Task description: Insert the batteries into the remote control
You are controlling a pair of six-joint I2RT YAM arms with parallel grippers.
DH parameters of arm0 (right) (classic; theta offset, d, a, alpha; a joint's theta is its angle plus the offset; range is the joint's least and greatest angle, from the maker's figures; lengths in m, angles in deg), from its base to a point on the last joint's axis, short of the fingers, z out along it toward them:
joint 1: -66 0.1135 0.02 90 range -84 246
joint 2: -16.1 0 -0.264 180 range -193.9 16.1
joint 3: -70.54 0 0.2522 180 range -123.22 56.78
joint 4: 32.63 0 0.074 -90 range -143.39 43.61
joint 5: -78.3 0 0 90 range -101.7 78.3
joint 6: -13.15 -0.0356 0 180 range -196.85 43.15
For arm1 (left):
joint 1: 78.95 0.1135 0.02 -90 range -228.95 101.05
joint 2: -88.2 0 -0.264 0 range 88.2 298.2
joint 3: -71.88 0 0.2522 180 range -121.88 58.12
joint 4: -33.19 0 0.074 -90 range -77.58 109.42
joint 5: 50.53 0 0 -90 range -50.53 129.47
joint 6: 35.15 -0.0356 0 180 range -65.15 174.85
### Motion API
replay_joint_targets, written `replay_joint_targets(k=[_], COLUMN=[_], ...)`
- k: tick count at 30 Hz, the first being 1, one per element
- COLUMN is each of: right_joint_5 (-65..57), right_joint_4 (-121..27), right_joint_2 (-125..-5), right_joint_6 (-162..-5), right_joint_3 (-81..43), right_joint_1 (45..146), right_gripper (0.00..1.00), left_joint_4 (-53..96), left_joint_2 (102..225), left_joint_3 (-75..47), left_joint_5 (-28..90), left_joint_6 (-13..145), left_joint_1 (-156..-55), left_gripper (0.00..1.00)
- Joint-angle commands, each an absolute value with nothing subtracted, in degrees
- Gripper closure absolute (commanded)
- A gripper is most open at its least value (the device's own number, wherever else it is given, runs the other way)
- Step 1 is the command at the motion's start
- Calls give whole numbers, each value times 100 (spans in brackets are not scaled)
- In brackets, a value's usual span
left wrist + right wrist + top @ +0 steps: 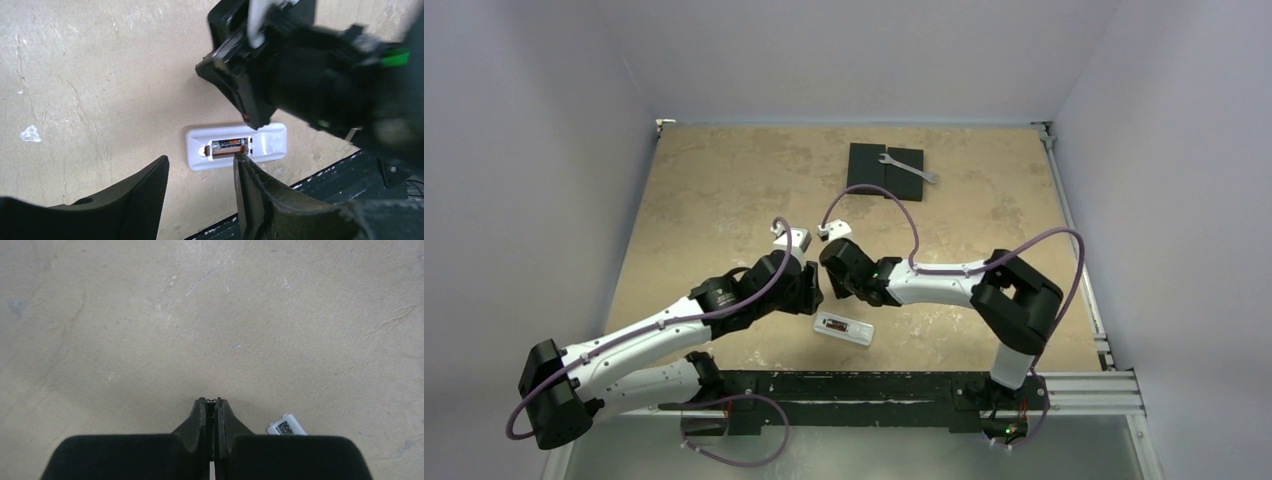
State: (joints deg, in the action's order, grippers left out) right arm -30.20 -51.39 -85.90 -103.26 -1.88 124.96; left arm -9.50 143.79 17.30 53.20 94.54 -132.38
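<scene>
The remote control (272, 142) lay back-up at lower centre, one battery (229, 147) seated in it, just above the released left pincer (200, 195); the right pincer (212, 405) was clenched.

Looks straight down on a pale, mottled tabletop (150, 315), marked with faint scratches. Shows the right gripper (211, 402) pressed fully together, dark fingers (197, 424) meeting along a thin seam. Catches a small white piece (286, 427) bearing a printed code square, just right of the fingertips, its lower edge hidden behind the black padding.
</scene>
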Motion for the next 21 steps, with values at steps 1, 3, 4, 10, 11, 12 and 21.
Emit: replay_joint_targets(k=[1, 3, 4, 10, 11, 12, 21], right_joint_5=[-2956, -2882, -2851, -2599, -2534, -2470, -2117], right_joint_4=[-4877, -4749, -4685, -4180, -4135, -4071, -3599], right_joint_2=[-7944, -7732, -7620, -6983, -6919, -6844, -6296], right_joint_6=[-10625, -10688, -10732, -11034, -11082, -11122, -11277], right_joint_3=[-78, 19, 82, 588, 648, 709, 1111], right_joint_1=[12480, 12480, 12480, 12480, 12480, 12480, 12480], right_gripper=[100, 100, 100, 100, 100, 100, 100], left_joint_4=[-692, -607, -576, -366, -328, -278, 736], left_joint_2=[14287, 14323, 14356, 14463, 14462, 14458, 14357], left_joint_3=[1902, 1924, 1927, 1997, 2018, 2038, 2310], left_joint_5=[5185, 5141, 5126, 4911, 4855, 4791, 3730], left_joint_6=[9596, 9606, 9607, 9642, 9650, 9659, 9637], left_joint_1=[-13265, -13266, -13270, -13266, -13270, -13270, -13266], left_gripper=[50, 50, 50, 50, 50, 50, 50])
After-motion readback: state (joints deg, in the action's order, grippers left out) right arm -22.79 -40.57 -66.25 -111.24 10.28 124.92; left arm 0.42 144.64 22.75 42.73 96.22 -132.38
